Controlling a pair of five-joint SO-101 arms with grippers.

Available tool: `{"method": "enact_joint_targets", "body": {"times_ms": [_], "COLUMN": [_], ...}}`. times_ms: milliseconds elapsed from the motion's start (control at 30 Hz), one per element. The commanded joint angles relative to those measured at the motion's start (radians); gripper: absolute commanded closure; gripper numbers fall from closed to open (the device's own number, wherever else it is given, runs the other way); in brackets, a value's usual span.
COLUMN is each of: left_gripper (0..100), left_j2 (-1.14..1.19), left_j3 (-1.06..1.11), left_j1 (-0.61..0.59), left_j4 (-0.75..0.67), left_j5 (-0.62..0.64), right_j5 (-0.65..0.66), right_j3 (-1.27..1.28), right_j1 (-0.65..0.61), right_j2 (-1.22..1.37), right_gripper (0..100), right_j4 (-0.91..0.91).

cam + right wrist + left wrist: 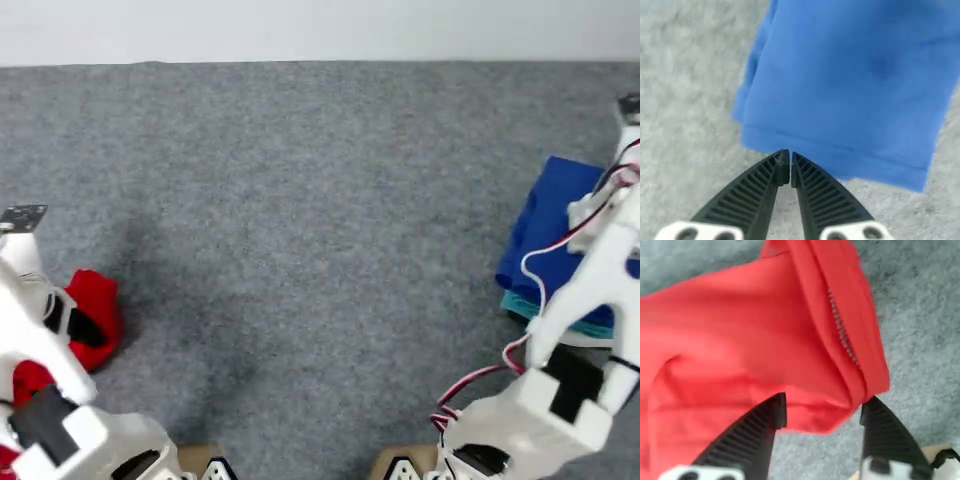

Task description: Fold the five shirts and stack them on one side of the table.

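Red shirt bunched at the left, blue shirt folded on the stack at the right.

The red shirt [740,330] lies crumpled at the near left of the grey table [320,200], and the left gripper [822,412] stands with its jaws spread, one either side of the shirt's edge. Over on the right side the blue shirt [855,85] lies folded on top of a teal shirt [520,303]. The right gripper [786,162] sits at the blue shirt's edge with its jaws pressed together on nothing.
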Motion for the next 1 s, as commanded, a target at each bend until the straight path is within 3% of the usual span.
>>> {"method": "enact_joint_targets", "body": {"times_ms": [0, 200, 333, 533, 700, 967], "left_gripper": [81, 100, 100, 100, 100, 100], "left_j2": [0.038, 0.11, 0.117, -0.031, -0.193, -0.27], "left_j3": [-0.004, -0.002, -0.007, -0.091, -0.206, -0.51], "left_j1": [0.061, 0.201, 0.27, 0.376, 0.525, 0.812], "left_j4": [-0.034, -0.029, -0.029, -0.029, -0.035, -0.066], "left_j5": [0.012, 0.021, 0.052, 0.247, 0.427, 0.517], "right_j5": [-0.012, -0.012, -0.012, -0.012, -0.012, -0.012], "right_j3": [0.061, 0.123, 0.15, 0.167, 0.169, 0.17], "right_j1": [-0.036, -0.064, -0.059, -0.061, -0.064, -0.064], "right_j2": [-0.113, -0.17, -0.196, -0.263, -0.306, -0.317], "right_gripper": [98.3, 98.3, 98.3, 98.3, 98.3, 98.3], "right_j4": [0.039, 0.038, 0.039, 0.039, 0.039, 0.039]}}
